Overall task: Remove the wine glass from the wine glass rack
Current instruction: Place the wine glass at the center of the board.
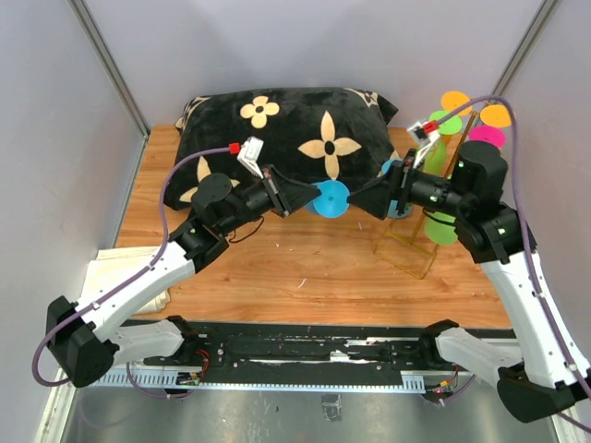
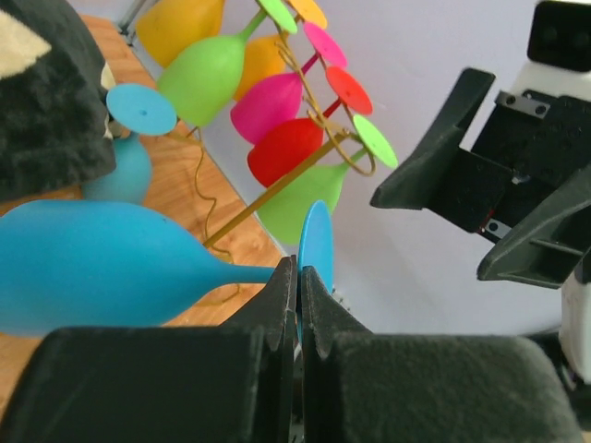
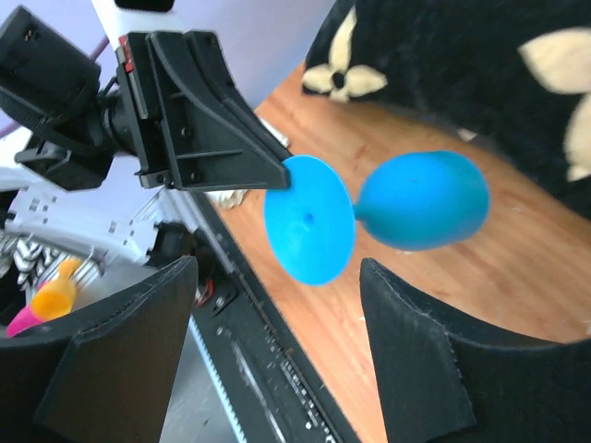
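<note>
The left gripper (image 2: pixel 298 277) pinched the blue, likely light and slick plastic wine glass (image 2: pixel 92 263) by its foot rim, mid-table left of the gold wire rack (image 2: pixel 268 196), while the right gripper (image 1: pixel 369 197) gaped wide.

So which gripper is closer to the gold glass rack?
Right. The right gripper is open just left of the rack; the left gripper is farther left, shut on a blue glass by its foot.

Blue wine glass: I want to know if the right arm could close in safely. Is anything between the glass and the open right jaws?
Nothing visible does. The blue wine glass, clamped at its foot rim by the left gripper, turns its round foot straight towards the right gripper, whose jaws are open. The wooden table and a black flowered pillow show behind it.
</note>
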{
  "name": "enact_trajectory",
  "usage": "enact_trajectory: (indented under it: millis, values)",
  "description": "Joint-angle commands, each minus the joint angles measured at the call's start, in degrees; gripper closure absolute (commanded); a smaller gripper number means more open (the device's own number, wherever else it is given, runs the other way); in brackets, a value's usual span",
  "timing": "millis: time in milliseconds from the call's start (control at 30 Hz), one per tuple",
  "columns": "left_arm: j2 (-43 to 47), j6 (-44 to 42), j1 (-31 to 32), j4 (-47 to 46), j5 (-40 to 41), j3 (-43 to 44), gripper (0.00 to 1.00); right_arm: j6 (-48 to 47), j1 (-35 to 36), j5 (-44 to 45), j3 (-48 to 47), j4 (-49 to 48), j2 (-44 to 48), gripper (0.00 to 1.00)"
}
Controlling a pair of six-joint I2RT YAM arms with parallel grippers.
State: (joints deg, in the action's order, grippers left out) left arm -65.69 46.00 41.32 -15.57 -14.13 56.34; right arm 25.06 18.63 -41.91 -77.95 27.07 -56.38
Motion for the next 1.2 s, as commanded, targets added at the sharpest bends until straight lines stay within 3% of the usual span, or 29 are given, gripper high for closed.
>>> enact_trajectory:
  millis: [0, 133, 267, 467, 633, 833, 900, 933, 1167]
  values:
    - [4.60, -2.54, -0.28, -0.95, -2.93, -4.25, 1.00, -4.26, 7.31, 5.24, -1.57, 3.02, -1.74, 0.29]
    - [9.75, -4.65, -0.28, 0.43, -2.64, -6.01, 0.99, -5.70, 10.16, 8.68, -0.17, 3.64, -3.93, 0.29]
    - [13.40, -5.70, -0.28, 3.90, -0.57, -6.95, 0.99, -4.95, 13.76, 6.46, 1.39, 1.16, -6.13, 0.38]
    - [18.63, -4.51, -0.28, 5.22, 1.29, -10.34, 1.00, 2.44, 17.75, -0.33, 8.29, -12.47, -5.95, 0.50]
    - [24.49, -2.29, -0.28, 4.68, 3.25, -15.56, 1.00, 7.72, 20.32, -1.64, 13.15, -21.03, -6.02, 0.70]
    - [30.01, -1.38, -0.28, 4.59, 4.92, -21.10, 1.00, 4.82, 27.17, -0.75, 15.33, -21.24, -7.20, 0.98]
    - [31.81, -1.57, -0.28, 5.38, 5.51, -22.72, 0.99, 3.93, 28.15, 1.54, 17.97, -21.95, -6.33, 0.99]
    - [32.93, -1.81, -0.28, 6.02, 5.79, -23.24, 0.95, 3.33, 28.67, 2.37, 18.87, -22.19, -5.96, 0.99]
    - [39.21, -7.83, -0.28, 21.01, 14.29, -21.74, 0.21, -8.84, 34.89, 13.03, 24.37, -23.64, -4.79, 0.99]
